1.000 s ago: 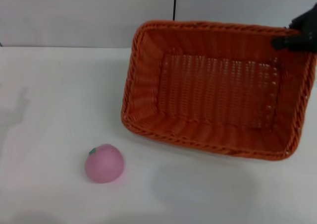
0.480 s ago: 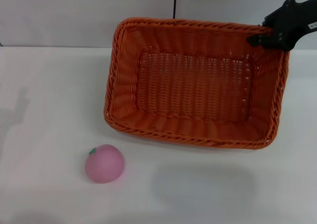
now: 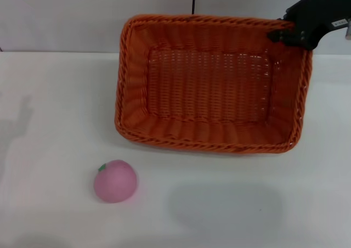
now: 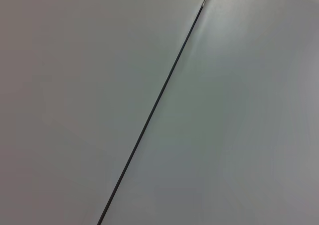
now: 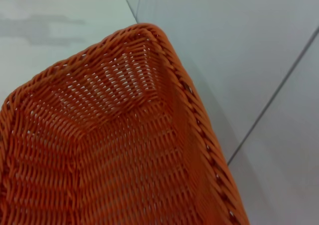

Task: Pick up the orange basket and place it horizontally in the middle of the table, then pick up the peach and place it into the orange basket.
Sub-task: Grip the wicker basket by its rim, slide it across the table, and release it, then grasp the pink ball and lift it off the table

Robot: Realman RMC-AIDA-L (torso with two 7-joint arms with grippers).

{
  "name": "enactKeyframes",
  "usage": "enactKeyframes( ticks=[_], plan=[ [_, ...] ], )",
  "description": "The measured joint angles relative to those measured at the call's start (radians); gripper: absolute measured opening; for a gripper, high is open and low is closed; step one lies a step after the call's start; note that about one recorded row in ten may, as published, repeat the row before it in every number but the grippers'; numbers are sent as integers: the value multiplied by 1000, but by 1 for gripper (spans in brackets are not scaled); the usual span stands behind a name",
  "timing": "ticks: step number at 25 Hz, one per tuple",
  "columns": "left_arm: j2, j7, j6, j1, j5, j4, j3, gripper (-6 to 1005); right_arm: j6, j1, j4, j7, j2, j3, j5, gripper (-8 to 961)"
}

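Note:
The orange basket (image 3: 211, 83) hangs tilted above the white table (image 3: 55, 122), its open side facing me and its long side running left to right. My right gripper (image 3: 279, 35) is shut on the basket's braided rim at the far right corner. The right wrist view looks down into the woven inside of the basket (image 5: 114, 145), with none of that arm's own fingers showing. The pink peach (image 3: 115, 180), green leaf on top, rests on the table at the front left, apart from the basket. My left gripper is out of view.
A grey wall with a dark vertical seam (image 3: 193, 0) stands behind the table. The left wrist view holds only that wall and its seam (image 4: 149, 115). A soft shadow (image 3: 225, 204) lies on the table in front of the basket.
My right gripper has carried the basket leftward and slightly down, turning its long side closer to level. The peach has not moved.

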Motion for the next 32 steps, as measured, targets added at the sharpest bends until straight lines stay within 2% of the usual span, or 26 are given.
enactKeyframes(
  ticks=[4,6,11,12,13,14,15,16,17,18,19,20,21,22,23,24,25,26,27,28,29,31,32],
  plan=[
    [0,0,1,-1,0,1,0,753,25,9,7,3,7,-15,0,185],
    [-1,1,1,-7,0,6,0,753,83,8,1,5,22,-18,-1,187],
    [-2,1,15,-21,-1,8,0,752,151,-11,-30,-5,32,-14,20,193],
    [-2,1,15,-21,-1,8,0,752,151,-11,-30,-5,32,-14,20,237],
    [-1,1,23,-27,-2,8,0,752,171,-36,-66,-18,43,-10,54,280],
    [-1,1,23,-27,-2,8,0,752,171,-36,-66,-18,43,-10,54,324],
    [-1,1,26,-28,-2,7,0,752,182,-77,-122,-36,57,-9,123,368],
    [-1,1,29,-30,-2,5,0,752,182,-77,-122,-36,57,-9,123,411],
    [-1,1,29,-30,-2,5,0,752,182,-108,-155,-44,66,-9,172,454],
    [1,1,33,-34,-1,1,3,752,179,-170,-207,-55,78,-13,267,498],
    [1,1,33,-34,-1,1,3,751,179,-170,-207,-55,78,-13,267,541],
    [3,1,36,-36,1,-2,7,751,169,-254,-244,-71,90,-31,406,584],
    [5,0,38,-36,4,-8,14,751,165,-298,-252,-80,93,-44,488,599],
    [5,0,38,-36,4,-8,14,751,165,-298,-252,-80,93,-44,488,614],
    [6,-3,41,-35,8,-19,26,751,148,-386,-236,-115,93,-69,677,628],
    [7,-10,50,-31,11,-46,68,751,132,-433,-214,-151,93,-79,792,643],
    [9,-30,62,-26,14,-84,131,750,90,-508,-160,-234,92,-87,969,643],
    [9,-30,62,-26,14,-84,131,748,90,-508,-160,-234,92,-87,969,643],
    [11,-48,68,-22,17,-114,174,747,38,-568,-83,-318,93,-85,1116,643],
    [11,-48,68,-22,17,-114,174,745,38,-568,-83,-318,93,-85,1116,643],
    [15,-90,85,-16,29,-171,253,744,6,-593,-35,-361,92,-80,1187,643],
    [15,-90,85,-16,29,-171,253,741,-57,-620,85,-447,91,-61,1294,643],
    [15,-90,85,-16,29,-171,253,739,-131,-634,233,-547,91,-20,1378,643]
  ],
)
